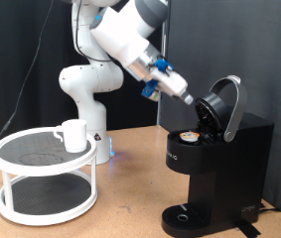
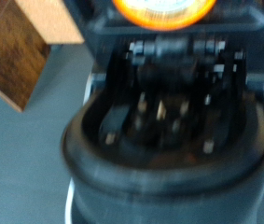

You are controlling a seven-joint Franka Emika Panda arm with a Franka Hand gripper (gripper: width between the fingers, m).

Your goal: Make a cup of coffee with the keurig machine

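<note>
Exterior view: gripper [image 1: 190, 99], grip state unclear, at the keurig [image 1: 214, 159] raised lid [image 1: 224, 104], pod [image 1: 189, 135] seated; closing looks due; cup [image 1: 73, 135] waits left on rack [image 1: 43, 159]

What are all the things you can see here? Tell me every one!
keurig machine: one, black, at the exterior view's right, lid raised open.
pod: one, orange and white top, sitting in the open machine's holder.
cup: one, white, on the top level of the shelf.
shelf: one, white, round, two levels, at the exterior view's left.
table: one, brown wood, under everything.
curtain: one, black, behind.
robot arm: one, white, at the back.
gripper: one, blue and grey, right at the open lid; its fingers do not show clearly.
</note>
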